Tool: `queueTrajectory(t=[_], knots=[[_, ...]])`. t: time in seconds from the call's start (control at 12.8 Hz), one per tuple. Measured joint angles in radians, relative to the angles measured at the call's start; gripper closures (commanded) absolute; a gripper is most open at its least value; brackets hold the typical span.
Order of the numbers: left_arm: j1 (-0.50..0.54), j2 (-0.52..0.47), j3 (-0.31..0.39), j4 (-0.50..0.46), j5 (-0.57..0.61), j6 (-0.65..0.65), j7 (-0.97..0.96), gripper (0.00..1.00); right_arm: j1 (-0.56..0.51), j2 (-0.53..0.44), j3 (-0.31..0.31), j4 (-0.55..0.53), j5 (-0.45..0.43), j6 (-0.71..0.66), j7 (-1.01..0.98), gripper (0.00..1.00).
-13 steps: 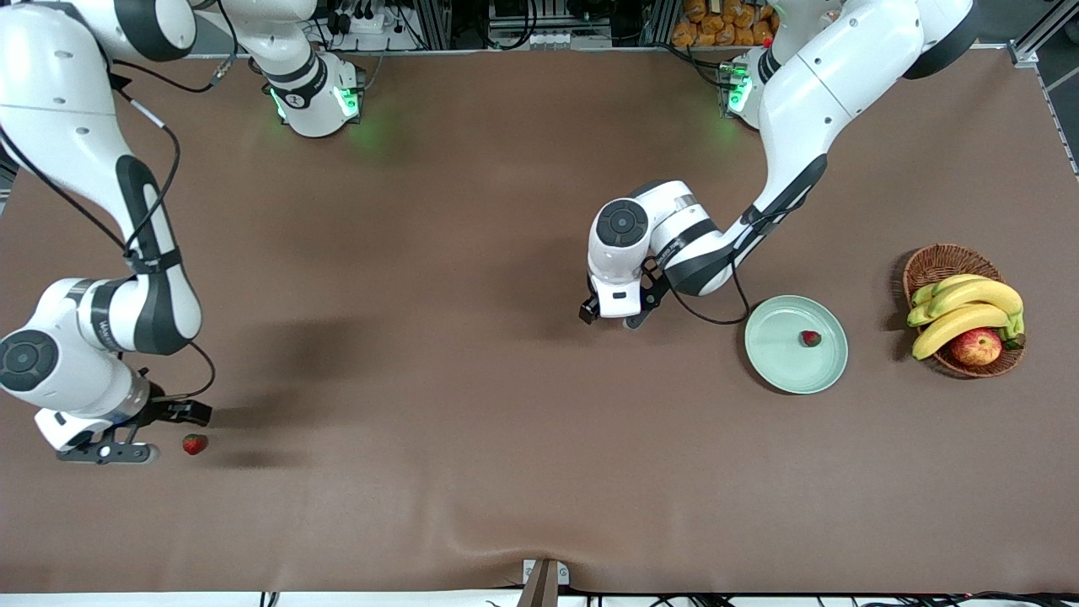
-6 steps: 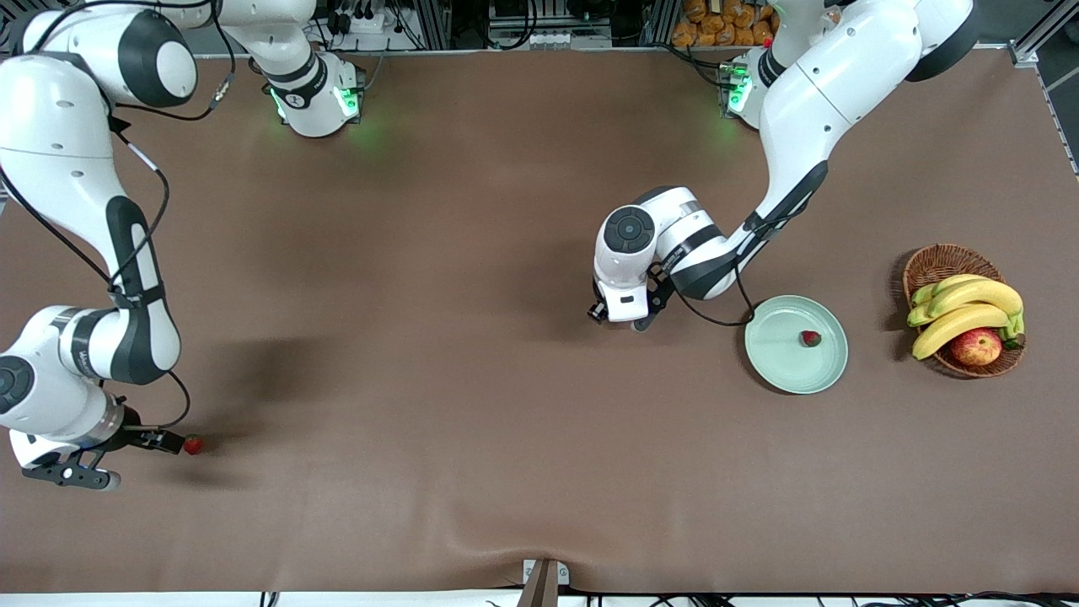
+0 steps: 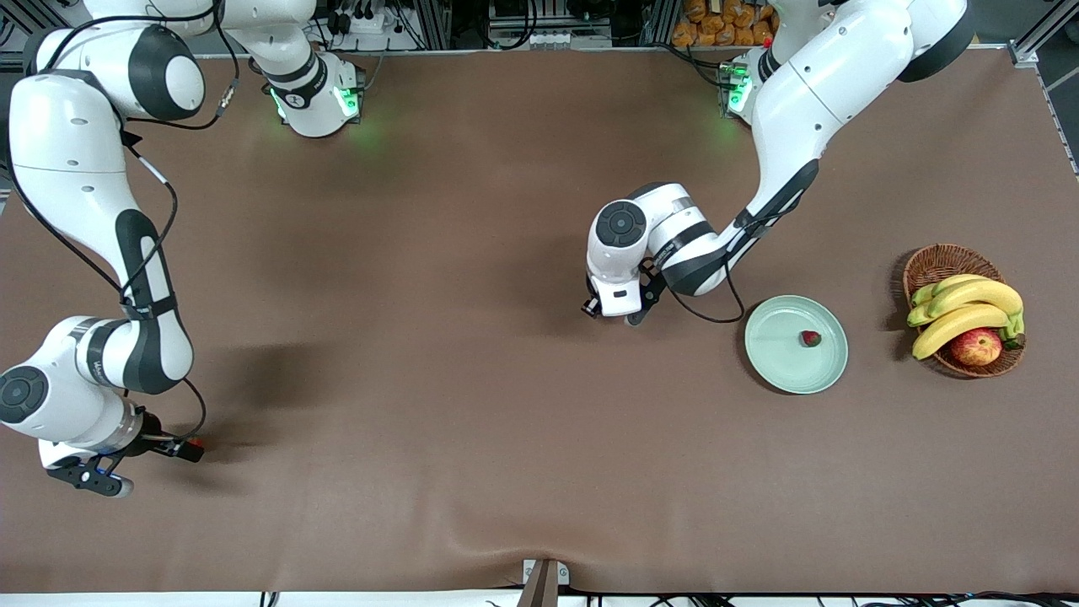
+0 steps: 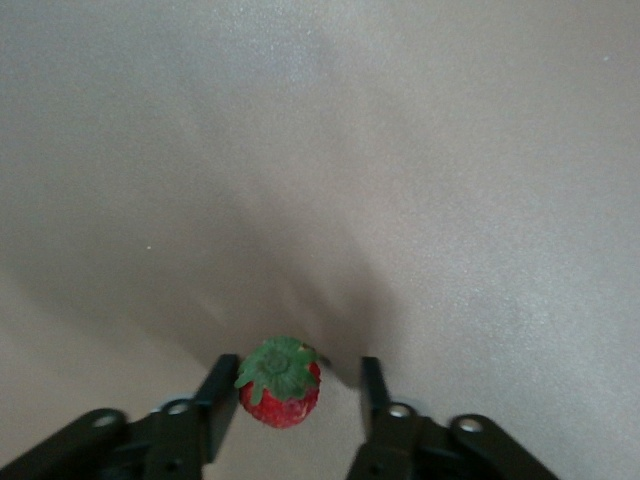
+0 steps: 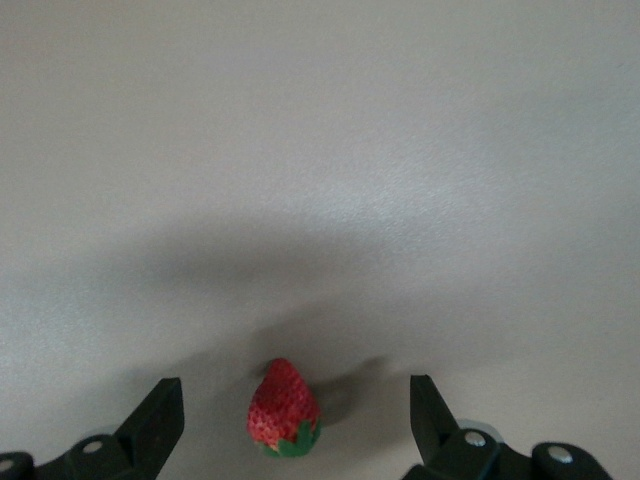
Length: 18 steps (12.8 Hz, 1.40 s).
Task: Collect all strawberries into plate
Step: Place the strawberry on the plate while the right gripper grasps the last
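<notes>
The pale mint-green plate [image 3: 780, 358] lies toward the left arm's end of the table with one strawberry [image 3: 810, 338] in it. My left gripper [image 3: 603, 313] is low over the table beside the plate. In the left wrist view it [image 4: 297, 370] is open around a second strawberry [image 4: 281, 384], which touches one finger [image 4: 218, 395] and is hidden in the front view. My right gripper [image 3: 190, 451] is low at the right arm's end. In the right wrist view it [image 5: 295, 388] is wide open around a third strawberry [image 5: 283, 412] lying on the table.
A brown wicker basket [image 3: 931, 263] with bananas [image 3: 969, 308] and a red-yellow apple [image 3: 975, 346] stands past the plate at the left arm's end. The brown table cover [image 3: 472, 405] stretches between the two arms.
My right gripper came down over the strawberry that lay in plain view beside it. My left gripper shifted only slightly.
</notes>
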<state>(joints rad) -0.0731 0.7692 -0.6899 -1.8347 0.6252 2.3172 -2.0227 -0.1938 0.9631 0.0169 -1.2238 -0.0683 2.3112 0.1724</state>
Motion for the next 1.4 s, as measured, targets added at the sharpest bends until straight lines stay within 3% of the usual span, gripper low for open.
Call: queueTrajectory(t=[0.31, 0.47, 0.78, 1.01, 1.09, 1.17, 1.25, 1.33, 1.4], knots=[[0.018, -0.008, 0.003, 0.01, 0.003, -0.001, 0.021, 1.0, 0.002, 0.02, 0.002, 0.002, 0.064, 0.0, 0.001, 0.0], [0.096, -0.042, -0.022, 0.024, 0.003, -0.034, 0.127, 1.0, 0.002, 0.023, 0.003, 0.002, 0.068, -0.001, 0.002, 0.0], [0.424, -0.113, -0.236, 0.028, 0.003, -0.24, 0.413, 1.0, 0.002, 0.023, 0.003, 0.003, 0.069, -0.007, 0.003, 0.09], [0.609, -0.12, -0.289, 0.018, 0.003, -0.363, 0.664, 1.0, 0.002, 0.023, 0.003, 0.003, 0.069, -0.007, 0.003, 0.25], [0.654, -0.117, -0.286, 0.006, 0.003, -0.369, 0.733, 1.0, 0.002, 0.023, 0.003, 0.003, 0.07, -0.007, 0.003, 0.33], [0.696, -0.112, -0.284, -0.009, 0.007, -0.369, 0.792, 1.0, 0.002, 0.023, 0.003, 0.003, 0.07, -0.008, 0.003, 0.48], [0.726, -0.103, -0.279, -0.021, 0.024, -0.366, 0.829, 0.76, 0.002, 0.023, 0.003, 0.003, 0.07, -0.008, 0.003, 0.7], [0.744, -0.091, -0.273, -0.032, 0.048, -0.357, 0.844, 0.62, 0.002, 0.023, 0.003, 0.003, 0.071, -0.008, 0.003, 0.9], [0.749, -0.078, -0.265, -0.041, 0.066, -0.343, 0.846, 0.06, 0.002, 0.023, 0.003, 0.003, 0.072, -0.008, 0.003, 1.0]])
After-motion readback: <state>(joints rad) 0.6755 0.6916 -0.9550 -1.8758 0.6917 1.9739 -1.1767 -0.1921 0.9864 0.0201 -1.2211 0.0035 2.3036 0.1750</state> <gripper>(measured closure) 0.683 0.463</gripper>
